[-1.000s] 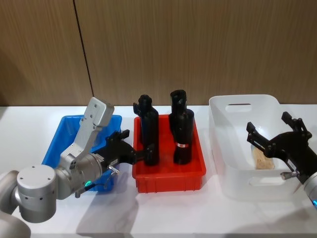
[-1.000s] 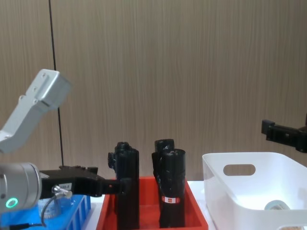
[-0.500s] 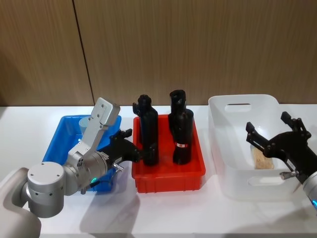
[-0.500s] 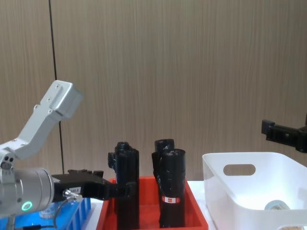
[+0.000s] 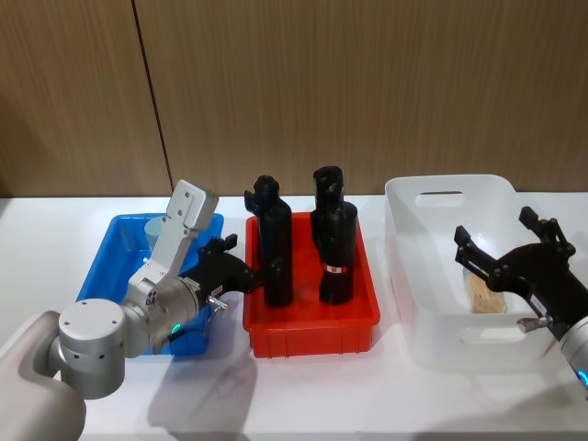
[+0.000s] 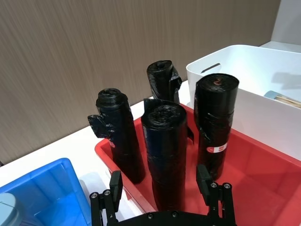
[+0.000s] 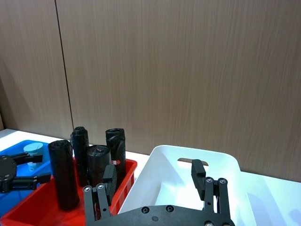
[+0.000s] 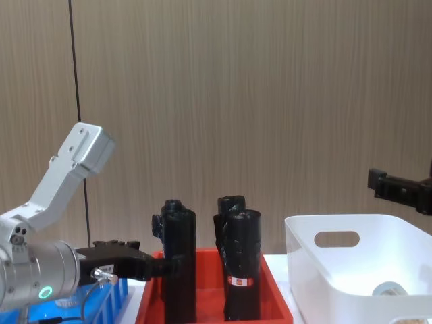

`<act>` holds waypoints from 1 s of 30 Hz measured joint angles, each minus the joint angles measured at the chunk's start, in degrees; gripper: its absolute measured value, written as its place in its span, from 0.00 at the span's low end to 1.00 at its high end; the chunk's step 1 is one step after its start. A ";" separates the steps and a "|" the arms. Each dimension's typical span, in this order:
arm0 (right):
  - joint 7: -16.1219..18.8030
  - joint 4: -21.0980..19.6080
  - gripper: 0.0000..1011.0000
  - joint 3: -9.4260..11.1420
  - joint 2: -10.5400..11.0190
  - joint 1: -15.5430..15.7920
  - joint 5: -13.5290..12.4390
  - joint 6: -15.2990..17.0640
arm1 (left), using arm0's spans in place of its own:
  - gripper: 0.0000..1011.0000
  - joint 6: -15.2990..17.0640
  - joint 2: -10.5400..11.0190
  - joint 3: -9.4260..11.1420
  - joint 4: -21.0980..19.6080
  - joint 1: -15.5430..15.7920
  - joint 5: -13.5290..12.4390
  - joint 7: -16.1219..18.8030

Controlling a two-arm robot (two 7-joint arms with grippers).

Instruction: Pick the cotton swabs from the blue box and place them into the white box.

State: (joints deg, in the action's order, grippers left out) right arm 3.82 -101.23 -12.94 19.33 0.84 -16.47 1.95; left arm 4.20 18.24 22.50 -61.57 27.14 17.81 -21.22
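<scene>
Head view: the left gripper hangs at the 3 o'clock edge of the blue box, jaws spread and empty, tips close to the left rim of the red tray. The right gripper hovers over the white box, jaws spread and empty. One tub of cotton swabs lies inside the white box beneath that gripper. Four black cylinders stand upright in the red tray, between the two boxes on the white surface. Another tub stands upright at the blue box's 12 o'clock end.
</scene>
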 joint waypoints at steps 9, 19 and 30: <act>0.00 0.00 0.99 0.00 0.00 0.00 0.00 0.00 | 0.99 -2.60 -1.31 -0.04 4.71 2.23 0.39 -1.74; 0.00 0.00 0.99 0.00 0.00 0.00 0.00 0.00 | 0.99 -5.22 -2.88 -0.03 10.30 5.10 1.58 -6.29; 0.01 0.00 0.99 0.00 0.00 0.00 0.00 0.00 | 0.99 -7.00 -4.10 0.08 14.68 7.36 2.20 -9.25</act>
State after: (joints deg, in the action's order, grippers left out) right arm 3.83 -101.23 -12.94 19.33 0.84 -16.47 1.95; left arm -2.79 14.14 22.58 -46.89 34.51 20.02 -30.47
